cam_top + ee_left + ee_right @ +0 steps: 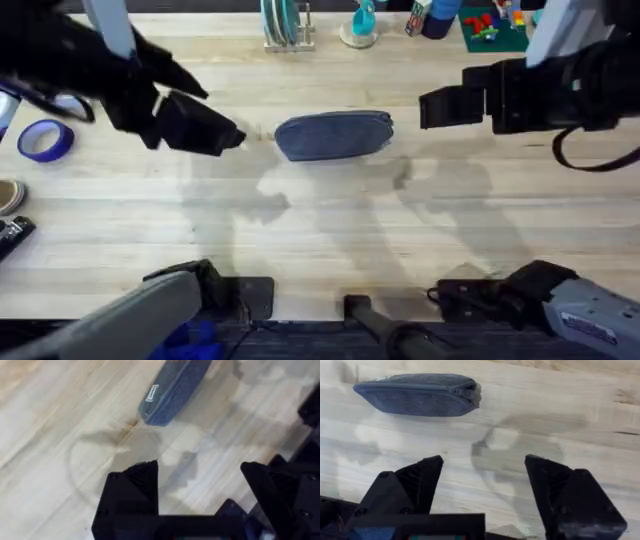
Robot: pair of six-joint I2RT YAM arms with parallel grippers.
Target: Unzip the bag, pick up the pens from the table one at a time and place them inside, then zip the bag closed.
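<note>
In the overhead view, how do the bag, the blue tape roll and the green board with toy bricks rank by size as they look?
1. The bag, clearly the largest.
2. The green board at the far edge; partly hidden by the right arm, so its rank is unsure.
3. The blue tape roll, about the board's visible size.

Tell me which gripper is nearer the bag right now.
Left. The left gripper hovers high above the table, off one end of the bag. The right gripper hovers off the opposite end, a bit farther away. Both are open.
</note>
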